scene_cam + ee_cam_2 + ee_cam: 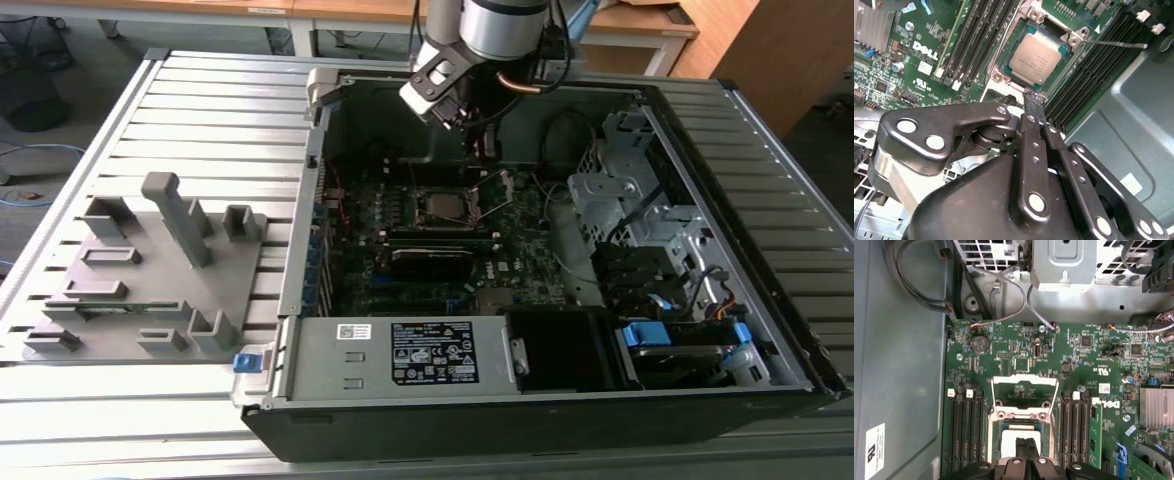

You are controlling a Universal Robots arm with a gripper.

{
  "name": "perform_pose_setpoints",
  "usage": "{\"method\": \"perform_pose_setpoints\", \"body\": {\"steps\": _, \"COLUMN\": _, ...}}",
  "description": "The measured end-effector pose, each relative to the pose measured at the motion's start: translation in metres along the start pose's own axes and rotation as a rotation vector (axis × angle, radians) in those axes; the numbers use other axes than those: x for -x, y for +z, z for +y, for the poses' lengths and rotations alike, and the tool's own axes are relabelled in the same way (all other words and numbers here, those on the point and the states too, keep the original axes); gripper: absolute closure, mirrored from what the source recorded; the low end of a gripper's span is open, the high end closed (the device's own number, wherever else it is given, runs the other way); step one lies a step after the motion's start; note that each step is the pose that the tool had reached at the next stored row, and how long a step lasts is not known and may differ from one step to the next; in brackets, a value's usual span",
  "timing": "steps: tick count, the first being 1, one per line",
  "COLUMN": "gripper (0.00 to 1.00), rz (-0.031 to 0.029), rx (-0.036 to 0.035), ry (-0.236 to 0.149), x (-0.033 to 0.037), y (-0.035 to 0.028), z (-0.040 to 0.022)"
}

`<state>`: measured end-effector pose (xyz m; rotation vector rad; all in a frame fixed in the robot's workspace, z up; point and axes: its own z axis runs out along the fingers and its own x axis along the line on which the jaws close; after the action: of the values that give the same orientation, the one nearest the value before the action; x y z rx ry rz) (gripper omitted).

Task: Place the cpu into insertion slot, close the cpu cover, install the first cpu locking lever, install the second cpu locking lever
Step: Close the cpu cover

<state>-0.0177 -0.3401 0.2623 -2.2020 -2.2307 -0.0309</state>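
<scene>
Got the black pincer (1033,99) clenched shut, empty. Just past its tips, seeing the square grey-metal cpu (1037,52) face-up in the silver-rimmed insertion slot (999,77), thin silvery cpu cover (1019,413) flipped open.

Grey square cpu (1036,57) flat in the silver-rimmed insertion slot (1004,56), silvery cpu cover (1024,380) open just beside it.

The cpu (1038,56) is silvery grey, the circuit board (1104,365) green, the cpu cover (1024,379) silver.

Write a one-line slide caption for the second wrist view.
The cpu sits in the insertion slot on the green motherboard, with the shut pincer at the slot's rim.
</scene>
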Motion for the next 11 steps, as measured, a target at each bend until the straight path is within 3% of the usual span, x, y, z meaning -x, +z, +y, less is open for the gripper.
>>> {"method": "perform_pose_setpoints", "body": {"steps": 8, "gripper": 0.89, "rz": 0.0, "rx": 0.0, "ry": 0.0, "x": 0.0001, "y": 0.0002, "z": 0.0133}}
{"method": "perform_pose_setpoints", "body": {"steps": 11, "gripper": 0.89, "rz": -0.0001, "rx": 0.0, "ry": 0.0, "x": 0.0, "y": 0.0002, "z": 0.0146}}
